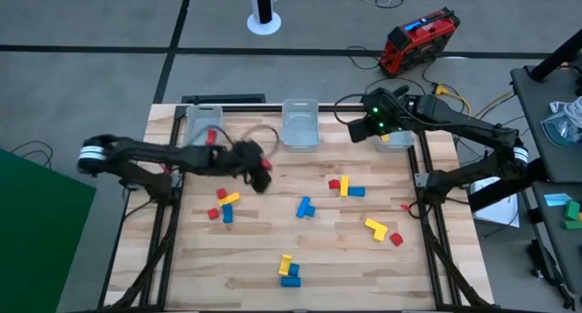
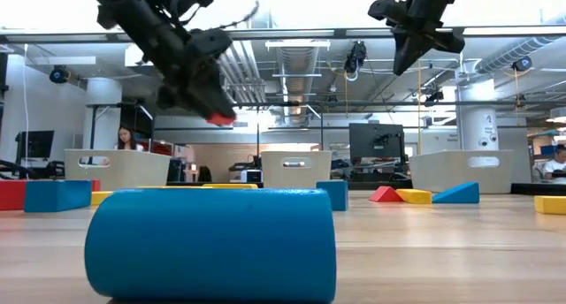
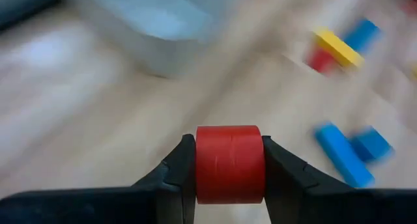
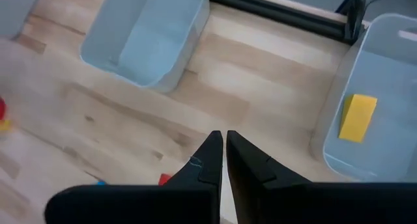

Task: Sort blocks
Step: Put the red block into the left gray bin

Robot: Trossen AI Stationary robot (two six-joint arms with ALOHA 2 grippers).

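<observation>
A red block point(image 3: 228, 162) sits between the fingers of my left gripper point(image 1: 262, 174), which hangs above the table in front of the left bin point(image 1: 202, 122) and middle bin point(image 1: 300, 124). My right gripper point(image 4: 223, 146) is shut and empty, high over the far right of the table beside the right bin point(image 1: 400, 138). That bin holds a yellow block point(image 4: 358, 118). Several red, blue and yellow blocks lie on the wood: a cluster point(image 1: 223, 204), a blue one point(image 1: 304, 206), a trio point(image 1: 346, 186), a yellow and a red point(image 1: 377, 227), and a yellow and a blue point(image 1: 288, 269). My left gripper pinches the red block by two opposite sides point(image 3: 198, 165), one finger on each. The block sits at the fingers' free ends point(image 2: 221, 118). The fingers slant downward from the table's left. The block is lifted clear of the table.
The three clear bins stand in a row along the far edge. A large blue block point(image 2: 212, 244) lies close to the near edge. Bare wood point(image 1: 300, 163) lies between the bins and the scattered blocks.
</observation>
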